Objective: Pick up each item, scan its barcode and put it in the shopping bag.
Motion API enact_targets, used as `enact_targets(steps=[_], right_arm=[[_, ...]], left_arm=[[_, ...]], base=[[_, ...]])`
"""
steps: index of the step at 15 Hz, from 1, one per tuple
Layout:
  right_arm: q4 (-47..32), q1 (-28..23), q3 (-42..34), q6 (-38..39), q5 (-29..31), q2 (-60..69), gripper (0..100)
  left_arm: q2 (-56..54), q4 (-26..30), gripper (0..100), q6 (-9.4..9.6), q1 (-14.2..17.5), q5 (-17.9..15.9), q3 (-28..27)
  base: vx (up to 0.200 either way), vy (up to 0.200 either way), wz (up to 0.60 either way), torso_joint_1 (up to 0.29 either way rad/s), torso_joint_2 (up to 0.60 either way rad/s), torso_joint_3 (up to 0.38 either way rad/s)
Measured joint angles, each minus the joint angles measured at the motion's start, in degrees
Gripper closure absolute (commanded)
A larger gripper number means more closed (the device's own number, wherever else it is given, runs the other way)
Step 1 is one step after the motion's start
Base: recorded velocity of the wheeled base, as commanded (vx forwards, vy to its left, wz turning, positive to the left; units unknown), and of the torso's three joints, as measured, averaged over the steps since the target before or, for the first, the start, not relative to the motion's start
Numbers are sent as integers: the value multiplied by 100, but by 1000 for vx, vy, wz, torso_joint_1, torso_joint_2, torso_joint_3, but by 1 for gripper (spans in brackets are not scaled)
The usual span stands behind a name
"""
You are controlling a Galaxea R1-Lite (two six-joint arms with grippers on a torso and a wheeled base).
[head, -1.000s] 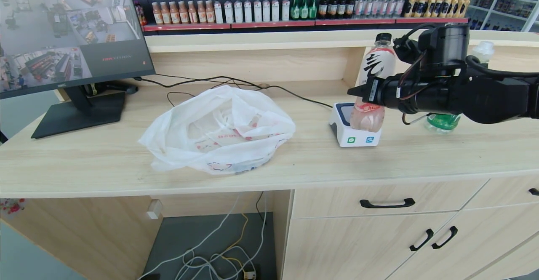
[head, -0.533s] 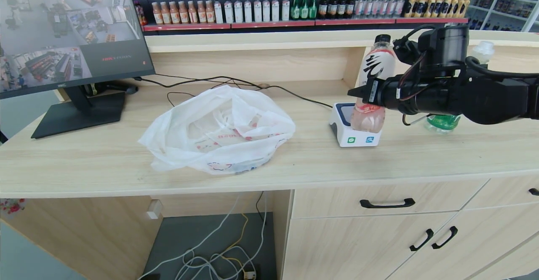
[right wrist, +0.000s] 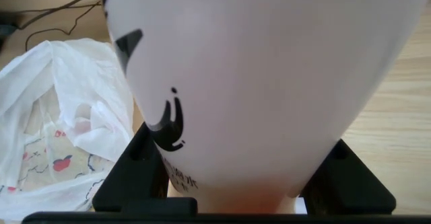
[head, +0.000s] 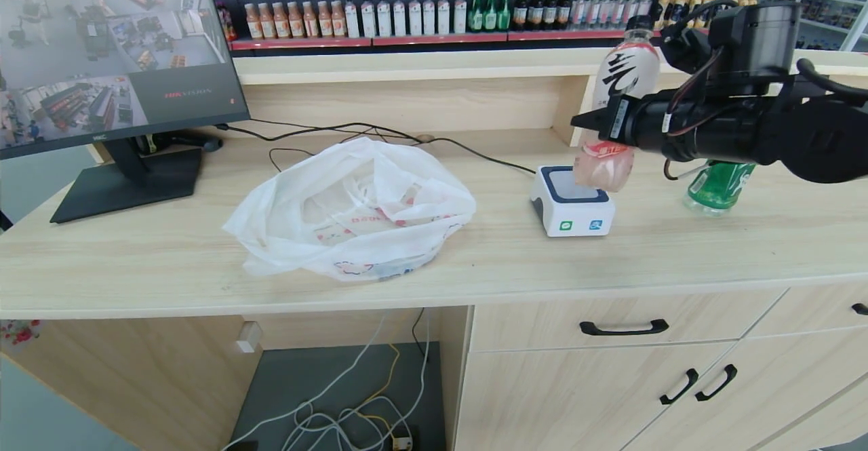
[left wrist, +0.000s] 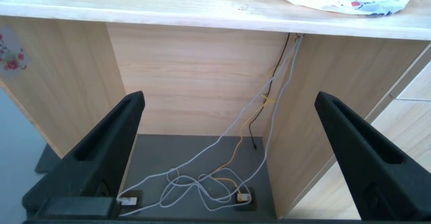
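My right gripper (head: pixel 600 129) is shut on a pink drink bottle (head: pixel 614 112) with a white label and holds it upright above the white barcode scanner (head: pixel 571 210), clear of its top. In the right wrist view the bottle (right wrist: pixel 269 83) is pressed between the black fingers (right wrist: pixel 128 177). The white plastic shopping bag (head: pixel 352 210) lies open on the counter, left of the scanner, and its edge shows as the bag (right wrist: pixel 54 123) beside the bottle. A green bottle (head: pixel 719 186) stands behind my right arm. My left gripper (left wrist: pixel 229 157) hangs open below the counter's front edge.
A monitor (head: pixel 102 51) on a black stand sits at the counter's back left, with cables (head: pixel 339 129) running along the back. A raised ledge and shelves of bottles (head: pixel 475 13) lie behind. Drawers (head: pixel 624 329) are under the counter; loose cables (left wrist: pixel 215 177) lie on the floor.
My right gripper has lifted the pink bottle up and slightly right, off the scanner's top. The bag, scanner and green bottle have stayed put.
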State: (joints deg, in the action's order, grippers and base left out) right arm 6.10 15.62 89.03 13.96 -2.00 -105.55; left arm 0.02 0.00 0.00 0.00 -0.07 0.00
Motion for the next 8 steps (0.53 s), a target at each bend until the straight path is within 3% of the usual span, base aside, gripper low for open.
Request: enact_targets(steps=[6,8], right_arm=[[93,76,-505,-91,-16,907,100],[499,111,-837,-171,-32,1263,100]], left_arm=[[0,0,0,0,0,0,0],[0,0,0,0,0,-2,0]], base=[[0,0,0,0,0,0],[0,0,0,0,0,0]])
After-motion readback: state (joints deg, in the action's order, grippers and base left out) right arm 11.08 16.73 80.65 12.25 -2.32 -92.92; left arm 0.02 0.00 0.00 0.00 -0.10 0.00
